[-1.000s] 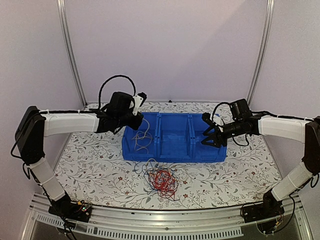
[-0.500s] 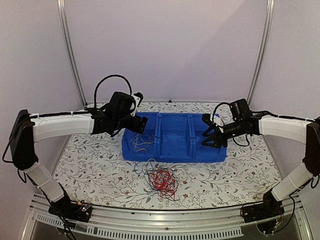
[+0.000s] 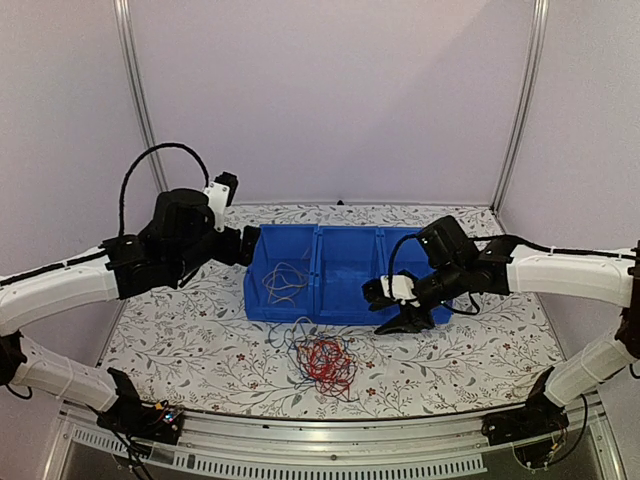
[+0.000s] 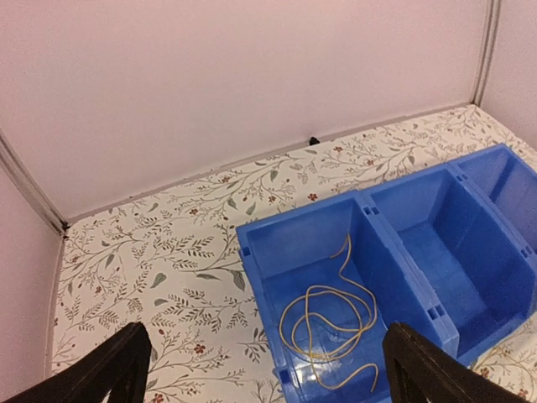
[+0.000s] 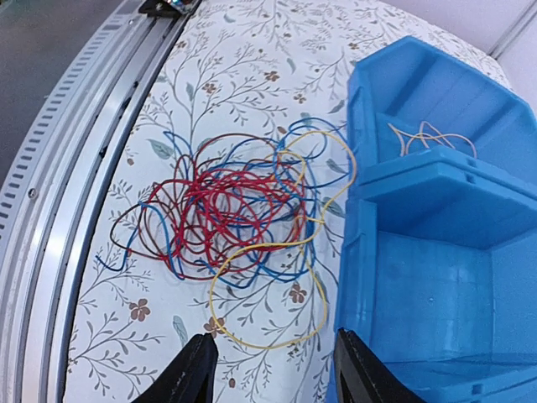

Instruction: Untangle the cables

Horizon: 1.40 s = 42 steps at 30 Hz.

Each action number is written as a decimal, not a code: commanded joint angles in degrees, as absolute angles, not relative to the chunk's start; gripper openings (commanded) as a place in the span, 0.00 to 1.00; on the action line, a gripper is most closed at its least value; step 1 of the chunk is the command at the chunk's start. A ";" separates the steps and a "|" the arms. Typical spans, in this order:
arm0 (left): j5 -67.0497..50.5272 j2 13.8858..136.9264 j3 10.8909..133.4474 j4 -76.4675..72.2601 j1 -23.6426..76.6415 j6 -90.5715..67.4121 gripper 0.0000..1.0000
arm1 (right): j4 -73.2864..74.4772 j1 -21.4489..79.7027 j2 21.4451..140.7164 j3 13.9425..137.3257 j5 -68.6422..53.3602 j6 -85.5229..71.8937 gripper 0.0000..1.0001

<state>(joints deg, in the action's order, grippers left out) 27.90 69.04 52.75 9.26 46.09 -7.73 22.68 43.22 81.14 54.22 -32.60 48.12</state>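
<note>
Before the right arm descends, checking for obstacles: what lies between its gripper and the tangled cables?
Only bare tabletop separates right gripper from cables, per right wrist view.

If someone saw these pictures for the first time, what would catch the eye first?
The loose tangle of thin red, blue and yellow wires on the flowered tabletop, just in front of the bright blue plastic three-compartment bin. Then the single coil of yellow-tan wire lying in the bin's left compartment.

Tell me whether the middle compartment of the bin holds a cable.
No: in the left wrist view the middle compartment is bare blue plastic; only the end compartment beside it holds a tan cable.
</note>
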 commanded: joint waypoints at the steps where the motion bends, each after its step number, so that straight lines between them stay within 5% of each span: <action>1: 40.96 67.03 53.64 5.25 45.05 -9.66 1.00 | 24.08 47.22 85.62 52.33 -22.17 52.46 0.53; 12: 11.36 63.24 45.46 -5.04 34.20 -4.22 1.00 | 27.67 51.14 96.71 56.47 -21.09 57.54 0.64; 17: 5.96 62.76 45.93 -3.50 33.04 -2.79 0.87 | 28.01 52.15 100.47 57.88 -19.82 57.74 0.63; 19: 3.74 63.57 46.71 -2.57 33.09 -3.20 0.82 | 26.27 52.57 101.54 58.28 -18.10 56.98 0.54; 23: 2.02 65.17 47.71 -2.61 34.85 -3.18 0.83 | 31.11 52.95 101.59 63.00 -18.78 54.70 0.04; 24: 1.82 65.21 47.33 -3.26 36.00 -2.76 0.85 | 33.72 53.06 100.78 64.82 -19.72 54.35 0.00; 35: -0.19 58.26 33.32 -21.22 59.59 4.05 0.86 | 51.48 53.26 89.30 80.72 -35.28 49.13 0.00; 42: 6.06 75.21 30.20 -43.82 68.66 3.44 0.85 | 56.29 53.30 88.10 89.52 -38.00 46.69 0.00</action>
